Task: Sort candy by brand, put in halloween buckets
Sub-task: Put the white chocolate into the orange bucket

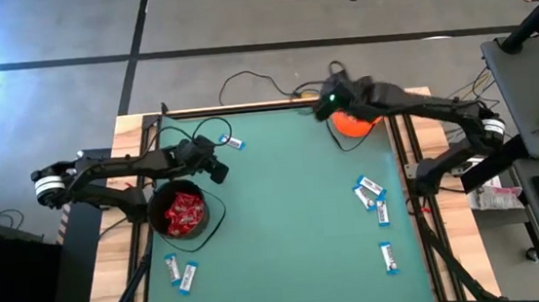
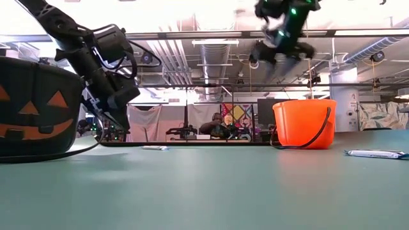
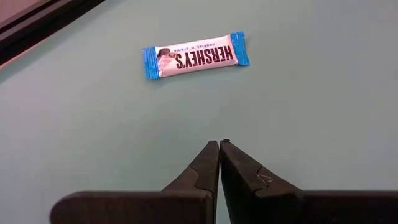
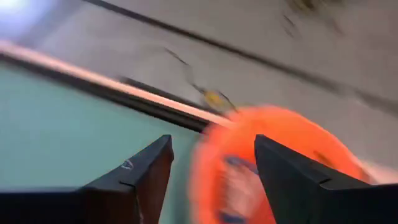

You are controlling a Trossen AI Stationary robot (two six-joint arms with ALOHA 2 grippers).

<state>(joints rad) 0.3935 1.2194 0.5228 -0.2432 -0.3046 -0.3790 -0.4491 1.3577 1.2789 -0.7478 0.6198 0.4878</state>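
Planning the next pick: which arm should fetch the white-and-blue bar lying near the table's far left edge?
Probably the left. Its shut pincer points at that bar, close ahead. The right pincer hangs open over the orange bucket, across the table.

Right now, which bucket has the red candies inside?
The black pumpkin-face bucket by the left arm; it is full of shiny red packets. The bright orange plastic bucket shows no red ones.

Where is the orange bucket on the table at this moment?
In the high view the orange bucket stands at the table's far right corner, directly under the open right gripper.
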